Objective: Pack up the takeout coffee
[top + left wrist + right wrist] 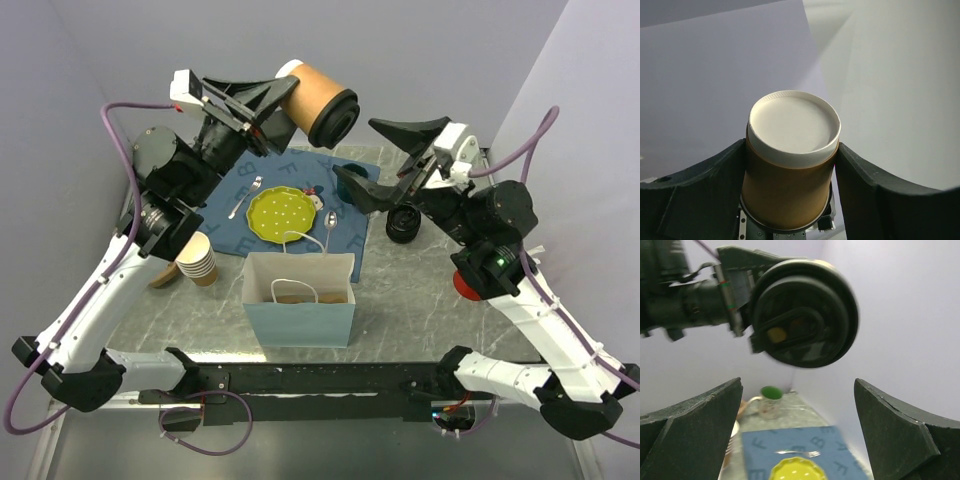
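Note:
The takeout coffee is a brown paper cup with a black lid. It is held on its side high above the table, lid pointing right. My left gripper is shut on the cup's body. In the left wrist view the cup's white base faces the camera, with a dark finger pressed on each side of the brown wall. My right gripper is open just right of the lid and does not touch it. In the right wrist view the lid hangs above the gap of the right gripper.
A light blue paper bag stands open at the table's near middle. Behind it lie a blue placemat, a yellow plate, a fork and a spoon. A stack of tan cups stands left. A green-lined mug is at the back.

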Motion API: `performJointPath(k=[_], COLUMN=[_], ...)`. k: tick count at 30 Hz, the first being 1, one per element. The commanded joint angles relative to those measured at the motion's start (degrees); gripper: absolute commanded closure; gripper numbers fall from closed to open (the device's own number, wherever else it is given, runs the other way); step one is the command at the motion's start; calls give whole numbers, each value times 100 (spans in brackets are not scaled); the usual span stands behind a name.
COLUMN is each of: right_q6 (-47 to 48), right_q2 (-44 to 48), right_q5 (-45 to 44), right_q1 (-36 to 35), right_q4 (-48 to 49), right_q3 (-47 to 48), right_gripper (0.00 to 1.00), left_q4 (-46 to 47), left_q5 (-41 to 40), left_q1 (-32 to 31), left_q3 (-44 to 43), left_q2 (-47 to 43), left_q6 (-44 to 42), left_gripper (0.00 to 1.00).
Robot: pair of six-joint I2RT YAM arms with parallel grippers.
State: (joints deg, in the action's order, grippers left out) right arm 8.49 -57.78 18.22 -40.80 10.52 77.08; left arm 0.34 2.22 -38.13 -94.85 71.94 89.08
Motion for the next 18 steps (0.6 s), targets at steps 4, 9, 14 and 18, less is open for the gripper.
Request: performJointPath(k=[4, 9, 14, 18], right_q6=[706, 882, 1084, 1251], right_q2=[-225, -286, -260, -260], right_q5=[-644, -530, -222, -336], right_q1=[-192, -244, -385, -499], right_q4=[459, 459, 372, 362], right_q3=[448, 440, 343, 281], right_gripper=[0, 1, 3, 2], left_q4=[326, 344, 493, 344], left_q5=[-99, -99, -125, -143], left_q1=[-2, -2, -2, -2], left_q3=[555, 669, 836, 740], left_q2=[-409, -427, -453, -409], left_q6=[514, 628, 839, 813], left_gripper=[44, 44, 44, 44])
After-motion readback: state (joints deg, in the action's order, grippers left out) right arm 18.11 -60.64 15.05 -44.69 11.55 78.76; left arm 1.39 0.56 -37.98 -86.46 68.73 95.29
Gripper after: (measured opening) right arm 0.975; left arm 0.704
